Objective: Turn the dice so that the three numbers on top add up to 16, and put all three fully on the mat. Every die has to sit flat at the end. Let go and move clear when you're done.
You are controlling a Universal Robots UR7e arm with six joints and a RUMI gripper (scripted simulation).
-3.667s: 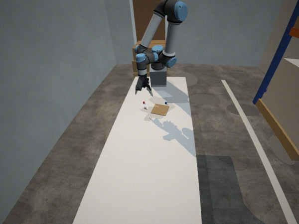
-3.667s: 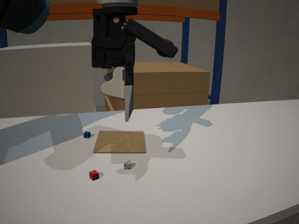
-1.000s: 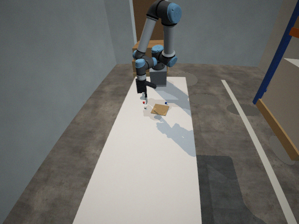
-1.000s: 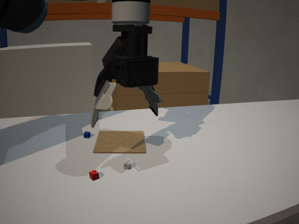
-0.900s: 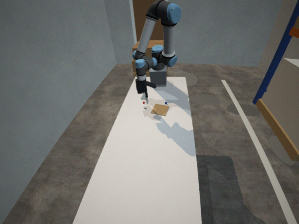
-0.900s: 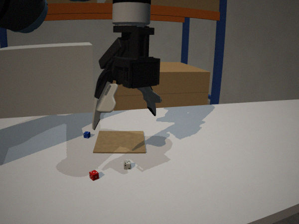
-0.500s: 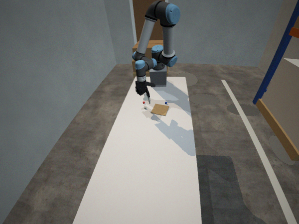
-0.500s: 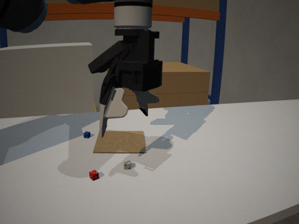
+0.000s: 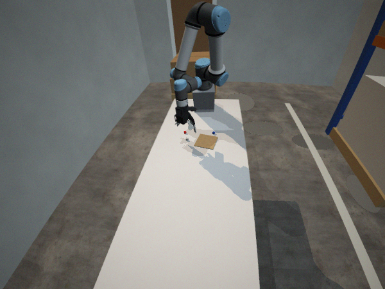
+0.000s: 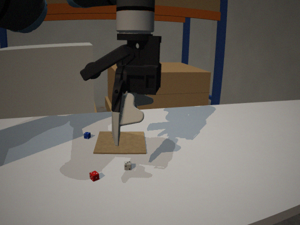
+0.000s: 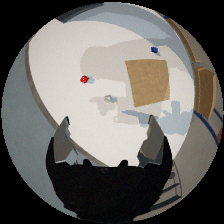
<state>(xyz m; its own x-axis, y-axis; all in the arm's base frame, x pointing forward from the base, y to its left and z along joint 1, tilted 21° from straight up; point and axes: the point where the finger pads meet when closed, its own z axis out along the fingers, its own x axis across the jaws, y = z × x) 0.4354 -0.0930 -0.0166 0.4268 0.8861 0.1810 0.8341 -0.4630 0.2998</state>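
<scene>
Dice: three small cubes, red die (image 9: 185,132) (image 10: 94,176) (image 11: 84,79), white die (image 9: 187,139) (image 10: 128,165) (image 11: 108,98) and blue die (image 9: 213,132) (image 10: 87,135) (image 11: 154,49); all rest on the surface (image 9: 189,205) (image 10: 190,185) (image 11: 60,60), off the mat (image 9: 206,141) (image 10: 120,142) (image 11: 148,82).

Long axis: none apparent on any die; each is cube-shaped.

Red die orientation: set cornerwise to the exterior view, one vertical edge directed toward the viewer; pips on the top face are too small to count with certainty.

White die orientation: one side face nearly square to the exterior view; top face shows dark pips, exact count not readable.

Blue die orientation: side faces visible in the exterior view; pip count not readable.

Location, top view: dice and mat lie toward the surface's short edge nearest the arm base (image 9: 203,100). Red and white dice lie on the side of the left long edge; blue die lies on the side of the right long edge.

Mat position: flat, between the white die and the right long edge; blue die is near its corner, apart from it.

Mat direction: edges slightly skewed to the surface's long edges in the top view.

Gripper (image 10: 130,140) (image 11: 108,116) state: fingers wide apart, nothing clamped.

Gripper position: above the surface, pointing downward, clear of the dice.
</scene>
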